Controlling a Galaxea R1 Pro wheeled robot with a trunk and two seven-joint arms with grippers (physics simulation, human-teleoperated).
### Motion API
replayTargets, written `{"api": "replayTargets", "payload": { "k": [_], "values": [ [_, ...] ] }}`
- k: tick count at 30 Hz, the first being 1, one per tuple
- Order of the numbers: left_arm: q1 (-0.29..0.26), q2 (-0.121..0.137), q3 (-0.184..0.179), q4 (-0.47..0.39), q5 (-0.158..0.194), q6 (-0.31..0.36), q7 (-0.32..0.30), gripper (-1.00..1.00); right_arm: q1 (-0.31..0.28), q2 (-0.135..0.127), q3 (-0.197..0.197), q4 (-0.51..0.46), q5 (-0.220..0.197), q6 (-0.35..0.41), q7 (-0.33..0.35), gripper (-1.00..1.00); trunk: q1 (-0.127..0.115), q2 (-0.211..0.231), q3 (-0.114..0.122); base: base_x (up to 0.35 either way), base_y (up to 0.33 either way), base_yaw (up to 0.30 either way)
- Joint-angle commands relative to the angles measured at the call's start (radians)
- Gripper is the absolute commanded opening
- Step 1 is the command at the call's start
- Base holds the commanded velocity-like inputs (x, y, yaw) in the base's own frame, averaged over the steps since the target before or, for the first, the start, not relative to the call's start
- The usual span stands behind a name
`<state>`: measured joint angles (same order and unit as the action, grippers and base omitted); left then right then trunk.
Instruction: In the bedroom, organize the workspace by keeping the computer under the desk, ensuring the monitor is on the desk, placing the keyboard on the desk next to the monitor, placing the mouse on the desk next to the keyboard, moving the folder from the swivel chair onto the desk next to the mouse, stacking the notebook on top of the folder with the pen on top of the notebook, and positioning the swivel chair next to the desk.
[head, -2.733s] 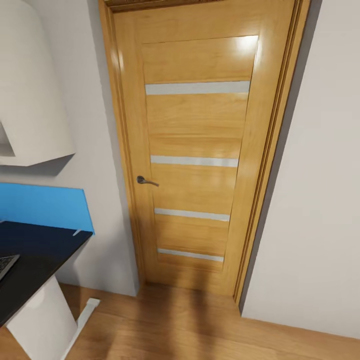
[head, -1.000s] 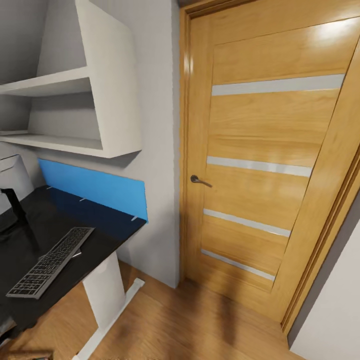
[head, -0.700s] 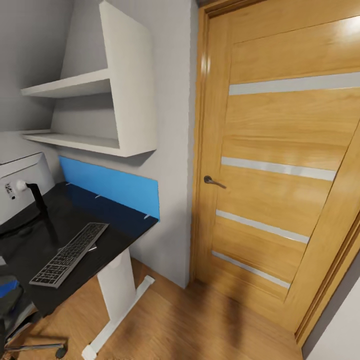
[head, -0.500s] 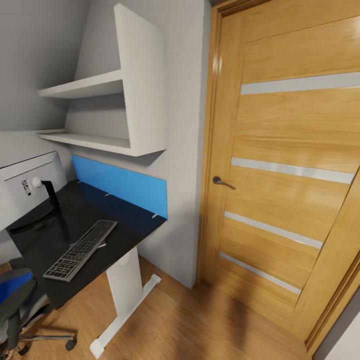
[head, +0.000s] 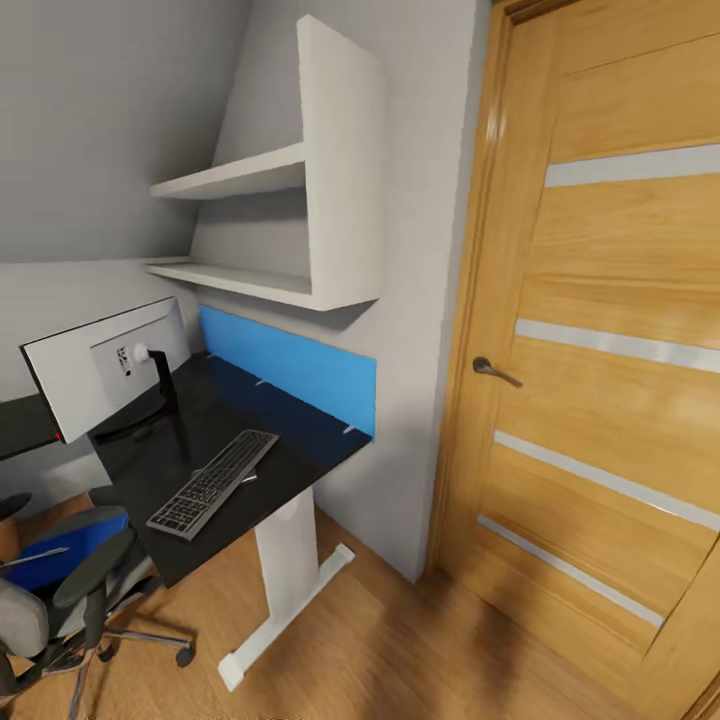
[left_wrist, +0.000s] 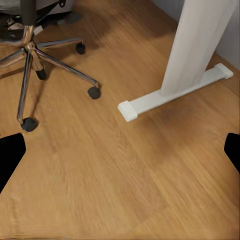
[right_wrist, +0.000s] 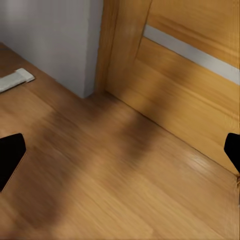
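Since the earlier frames our view swings left, away from the door (head: 620, 330): desk (head: 290, 440), monitor (head: 90, 375), keyboard (head: 212, 482) and swivel chair (head: 60, 590) now show, though we judge the camera turns, not the things.

We note the monitor standing on the far-left part of the desk, pale back toward us. The keyboard lies just right of its stand, reaching toward the desk's near edge. The swivel chair sits at the near left, beside the desk, a blue item on its seat, possibly the folder.

Left gripper (left_wrist: 120, 155) and right gripper (right_wrist: 120, 155) both hang over bare wooden floor (left_wrist: 130, 190), fingers spread wide, holding nothing.

Risks, in our judgement: driving closer could catch the chair's castors or the white desk leg (left_wrist: 192, 47), which lie near the left arm. A nudge to the chair could spill what rests on it. The keyboard, close to the edge, could be swept off by a careless reach.
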<state>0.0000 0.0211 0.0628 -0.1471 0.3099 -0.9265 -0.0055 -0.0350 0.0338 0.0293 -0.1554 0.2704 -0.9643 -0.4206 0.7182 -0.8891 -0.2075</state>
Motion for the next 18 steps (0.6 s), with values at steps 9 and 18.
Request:
{"api": "replayTargets", "payload": {
  "k": [9, 18],
  "values": [
    [0.000, -0.001, 0.006, -0.001, -0.005, -0.002, -0.001, 1.00, -0.001, -0.001, 0.003, 0.002, 0.008, 0.004, -0.008, 1.00, 0.000, -0.001, -0.001, 0.000, 0.000, 0.281],
    [0.000, -0.001, 0.006, -0.001, -0.005, -0.002, -0.002, 1.00, -0.001, -0.003, 0.003, 0.002, 0.007, 0.004, -0.004, 1.00, 0.000, -0.001, -0.005, 0.000, 0.000, 0.281]
  ]
}}
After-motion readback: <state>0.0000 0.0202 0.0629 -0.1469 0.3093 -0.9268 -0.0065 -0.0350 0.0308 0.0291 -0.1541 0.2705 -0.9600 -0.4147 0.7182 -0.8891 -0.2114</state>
